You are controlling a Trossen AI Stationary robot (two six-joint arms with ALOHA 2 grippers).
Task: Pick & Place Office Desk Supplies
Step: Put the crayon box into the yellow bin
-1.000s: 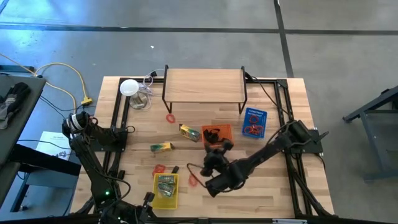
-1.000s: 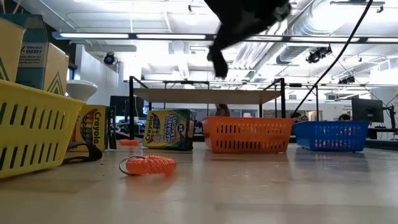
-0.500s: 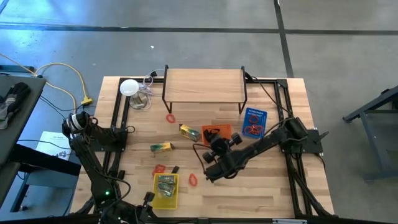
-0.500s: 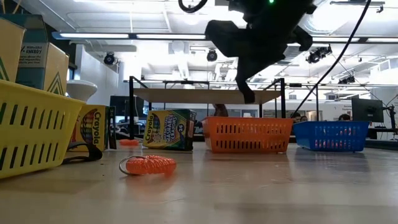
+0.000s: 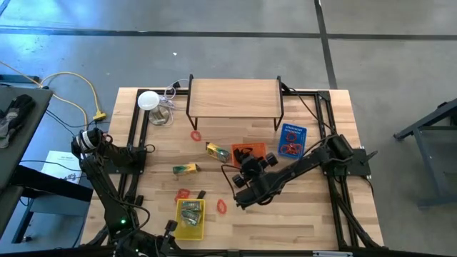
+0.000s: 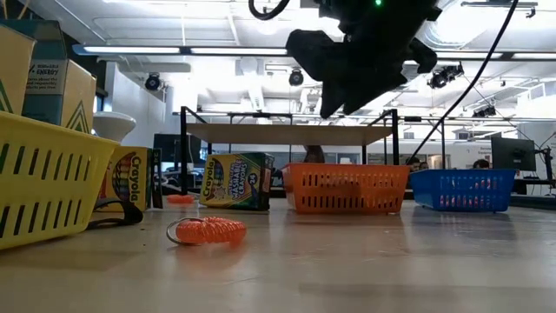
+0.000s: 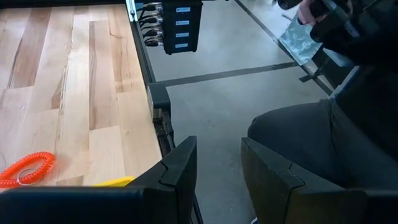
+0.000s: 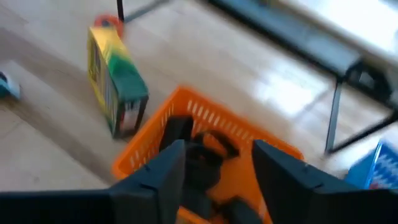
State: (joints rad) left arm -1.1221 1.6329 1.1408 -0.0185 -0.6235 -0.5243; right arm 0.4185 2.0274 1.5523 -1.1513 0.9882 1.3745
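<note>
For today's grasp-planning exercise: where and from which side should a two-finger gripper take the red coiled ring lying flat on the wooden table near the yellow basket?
Probably from above: the red coiled ring lies flat on the wooden table, hole upward. Pinch one section of its band, a finger inside and one outside, on the side away from the yellow plastic basket.

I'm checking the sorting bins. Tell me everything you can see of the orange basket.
The orange basket is a small rectangular plastic tray with slotted walls, standing upright on the wooden table between a crayon box and the blue basket. Black clips lie inside. The right hand, fingers open, hangs above the table near it, not touching.
</note>
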